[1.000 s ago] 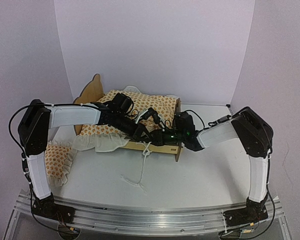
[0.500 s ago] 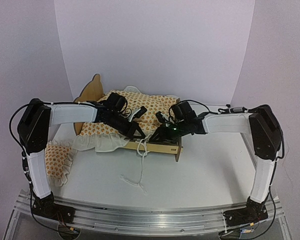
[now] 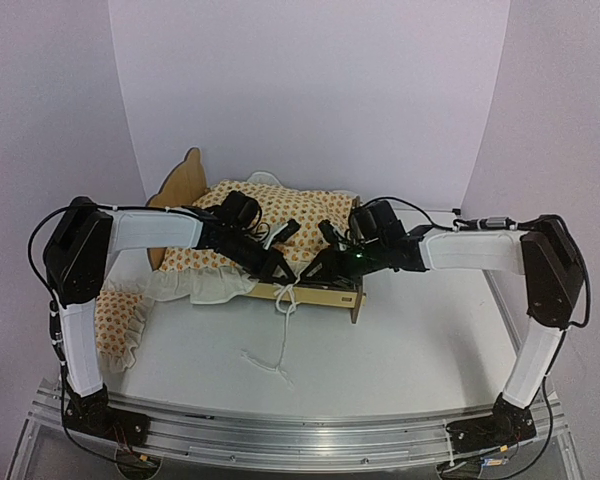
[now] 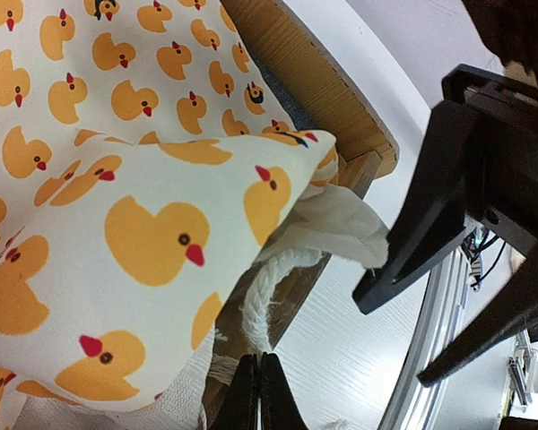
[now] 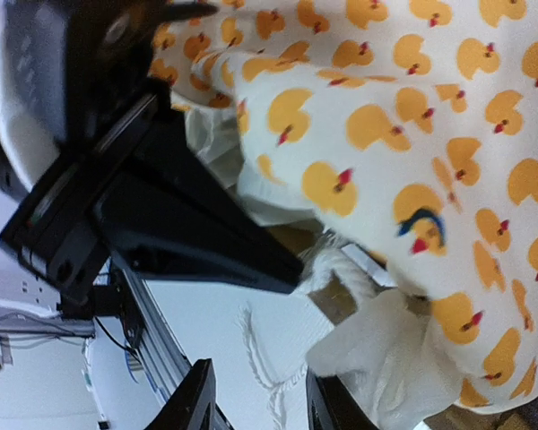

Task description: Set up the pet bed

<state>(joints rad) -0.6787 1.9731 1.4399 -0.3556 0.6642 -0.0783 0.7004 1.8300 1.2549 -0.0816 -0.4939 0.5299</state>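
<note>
Pet bed (image 3: pixel 320 294) sits mid-counter toward 12 o'clock, headboard (image 3: pixel 185 175) at its 9 o'clock end and foot at 3 o'clock. The duck-print cushion (image 3: pixel 280 212) is already lying in the frame.

Change over the last second: the right arm has lifted and straightened from its low reach across the bed front, and the right gripper (image 3: pixel 325 263) has pulled up to the cushion's near corner. Its fingers have parted to a moderate gap with nothing between them. It reads as a release, so that corner is probably placed.

The left gripper (image 3: pixel 276 269) has moved slightly down and sideways and is fully closed at the near rail. The tie cord (image 3: pixel 283 335) runs right up to its tips in the left wrist view, but I cannot tell if it is pinched.

Likely the cushion still needs tying or tucking, and the pillow isn't on yet.

Around:
- The matching pillow (image 3: pixel 115 318) is on the counter (image 3: pixel 410 340) at 8 o'clock, beside the left arm.
- The cord hangs over the rail and trails toward 6 o'clock.
- The two grippers are crowded just beside each other at the same corner, so there is a collision and cord-snag risk.
</note>
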